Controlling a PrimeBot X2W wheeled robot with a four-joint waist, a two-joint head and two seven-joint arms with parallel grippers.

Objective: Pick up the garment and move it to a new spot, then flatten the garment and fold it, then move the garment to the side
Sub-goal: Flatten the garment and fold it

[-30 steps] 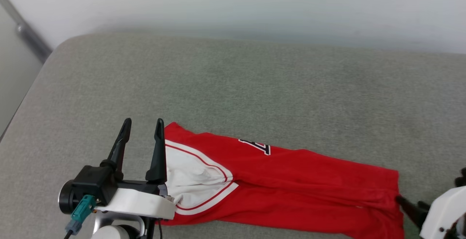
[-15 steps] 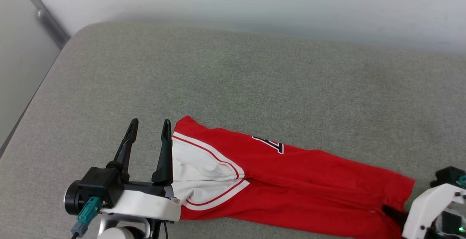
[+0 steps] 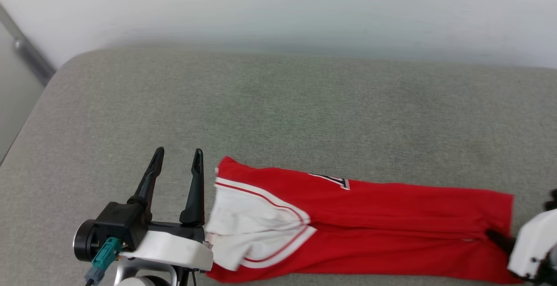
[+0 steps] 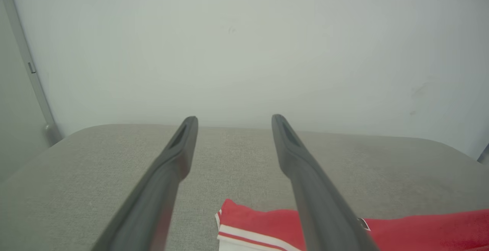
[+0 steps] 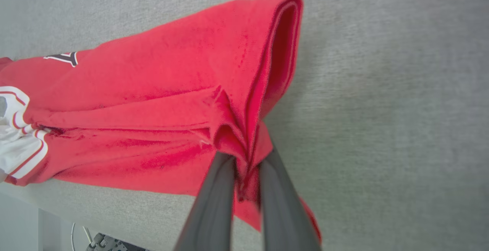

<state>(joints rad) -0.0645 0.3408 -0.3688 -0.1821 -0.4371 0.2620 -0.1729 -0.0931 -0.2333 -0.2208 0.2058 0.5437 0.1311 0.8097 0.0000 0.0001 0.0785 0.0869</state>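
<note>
Right tool (image 5: pixel 246 158) pinches the bunched hem (image 5: pixel 237 136) of the garment (image 3: pixel 383 216); left tool (image 3: pixel 178 155) sits spread beside its sleeve (image 3: pixel 252 229). Soft, light cloth, likely best held by edges.

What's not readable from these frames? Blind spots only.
1. Lettering on the garment: head view, a fold covers all but one corner; unreadable.
2. Right pincer: head view, mostly behind its own white housing and cut by the right edge, grip unclear there; right wrist view shows it shut on the hem.
3. White sleeve: head view, near corner lies under the left pincer's wrist.
</note>
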